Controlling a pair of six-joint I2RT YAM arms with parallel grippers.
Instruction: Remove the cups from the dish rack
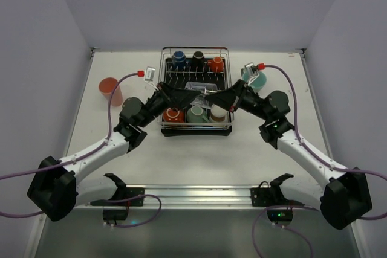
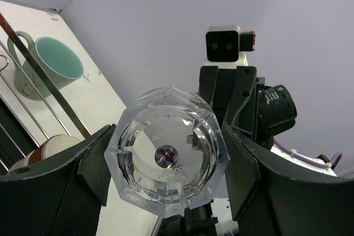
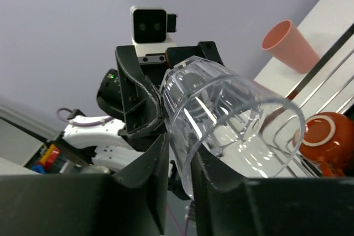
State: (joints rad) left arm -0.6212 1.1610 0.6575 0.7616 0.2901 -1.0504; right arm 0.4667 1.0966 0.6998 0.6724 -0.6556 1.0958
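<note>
A clear cup (image 1: 198, 92) hangs on its side above the middle of the dish rack (image 1: 164, 89), held from both ends. My left gripper (image 2: 168, 158) is shut on its faceted base (image 2: 166, 156), one finger on each flank. The right gripper (image 3: 182, 153) pinches the cup's rim wall (image 3: 232, 120), one finger (image 3: 221, 175) inside and the other (image 3: 146, 164) outside. In the rack stand blue (image 1: 178, 60), black (image 1: 198, 58) and red (image 1: 216, 63) cups at the back, and orange (image 1: 173, 114), greenish (image 1: 196, 113) and brown (image 1: 217, 113) ones at the front.
A salmon-pink cup (image 1: 110, 90) stands on the table left of the rack. On the rack's right side a teal mug (image 1: 254, 80) sits on the table. Both arms reach in from the sides and meet over the rack.
</note>
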